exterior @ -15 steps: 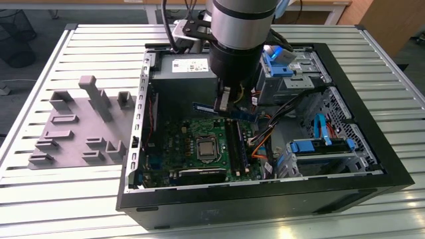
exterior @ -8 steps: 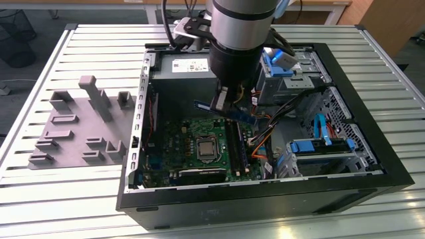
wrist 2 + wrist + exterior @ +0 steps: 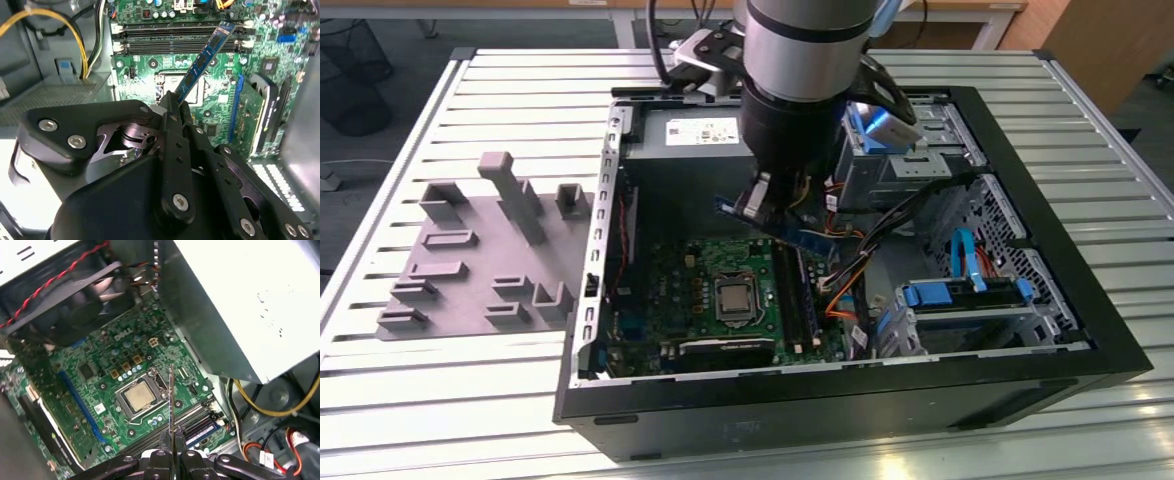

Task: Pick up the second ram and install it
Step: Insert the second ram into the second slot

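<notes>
While the grey fixture (image 3: 480,250) sits empty-ish on the worktop (image 3: 400,400) at the exterior view's left, the gripper (image 3: 172,107) hangs inside the PC case (image 3: 854,395), jaws clamped on the second ram (image 3: 202,60). Stick's tilted, far end over the black slot rails (image 3: 175,35), cables (image 3: 854,285) just right.

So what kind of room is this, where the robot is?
Probably a lab or workshop. An open computer case sits on a slatted metal table, beside a grey fixture, and the gripper holds a ram stick over the motherboard.
</notes>
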Tool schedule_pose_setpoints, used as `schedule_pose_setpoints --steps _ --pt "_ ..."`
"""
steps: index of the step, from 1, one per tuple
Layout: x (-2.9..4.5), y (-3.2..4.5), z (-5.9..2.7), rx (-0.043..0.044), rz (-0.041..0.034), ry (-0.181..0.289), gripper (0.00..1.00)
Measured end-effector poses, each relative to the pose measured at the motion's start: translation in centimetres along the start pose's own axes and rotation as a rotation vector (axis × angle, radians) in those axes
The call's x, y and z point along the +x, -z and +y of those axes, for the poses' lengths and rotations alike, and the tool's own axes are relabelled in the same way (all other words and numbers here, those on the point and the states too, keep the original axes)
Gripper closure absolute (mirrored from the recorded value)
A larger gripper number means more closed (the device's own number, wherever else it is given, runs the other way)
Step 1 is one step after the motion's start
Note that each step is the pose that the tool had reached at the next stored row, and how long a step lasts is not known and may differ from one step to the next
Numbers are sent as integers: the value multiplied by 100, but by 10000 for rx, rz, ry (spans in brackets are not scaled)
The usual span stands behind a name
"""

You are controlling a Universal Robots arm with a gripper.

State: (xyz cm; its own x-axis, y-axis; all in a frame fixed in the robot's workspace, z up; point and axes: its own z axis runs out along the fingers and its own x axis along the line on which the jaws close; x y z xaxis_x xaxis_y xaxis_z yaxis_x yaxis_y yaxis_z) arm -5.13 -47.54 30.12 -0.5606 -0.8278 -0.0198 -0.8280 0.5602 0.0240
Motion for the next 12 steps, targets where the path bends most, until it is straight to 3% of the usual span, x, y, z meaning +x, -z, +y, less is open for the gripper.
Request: schedule_pose_setpoints --steps 12 --pt "0 -14 0 46 -48 -2190 86"
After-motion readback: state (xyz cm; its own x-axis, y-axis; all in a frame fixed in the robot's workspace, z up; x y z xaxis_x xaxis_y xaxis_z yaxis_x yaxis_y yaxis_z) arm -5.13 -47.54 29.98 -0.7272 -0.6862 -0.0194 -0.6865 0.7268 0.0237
